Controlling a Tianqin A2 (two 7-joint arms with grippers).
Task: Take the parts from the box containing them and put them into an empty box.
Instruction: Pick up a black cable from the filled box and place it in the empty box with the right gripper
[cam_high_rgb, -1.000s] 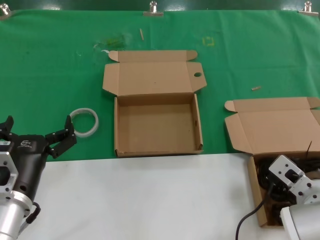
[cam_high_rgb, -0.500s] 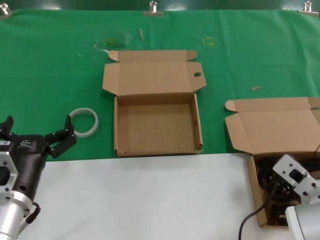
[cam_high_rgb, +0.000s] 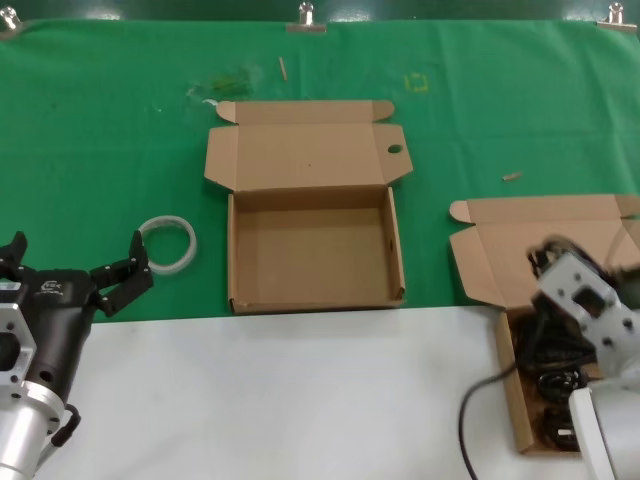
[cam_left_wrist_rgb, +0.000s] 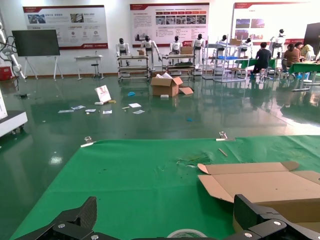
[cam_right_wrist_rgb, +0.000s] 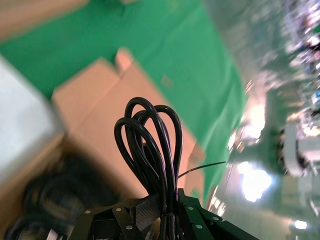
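The empty box (cam_high_rgb: 315, 255) lies open mid-table, a round hole in its lid flap. At the right edge stands the box containing the parts (cam_high_rgb: 560, 245), lid folded back, with black cord bundles (cam_high_rgb: 553, 385) still inside. My right gripper (cam_high_rgb: 545, 262) is lifted above that box, over its lid hinge. In the right wrist view it is shut (cam_right_wrist_rgb: 170, 205) on one looped black cord bundle (cam_right_wrist_rgb: 150, 145), which stands up between the fingers. My left gripper (cam_high_rgb: 75, 258) rests open at the near left; it holds nothing (cam_left_wrist_rgb: 165, 207).
A translucent white tape ring (cam_high_rgb: 167, 245) lies on the green cloth just beyond the left gripper and shows low in the left wrist view (cam_left_wrist_rgb: 187, 233). White table surface (cam_high_rgb: 290, 400) runs along the near side. Small scraps (cam_high_rgb: 512, 176) lie on the cloth.
The right gripper has risen out of the right-hand box with a cord bundle, moving up and away from me. The left arm has not moved.
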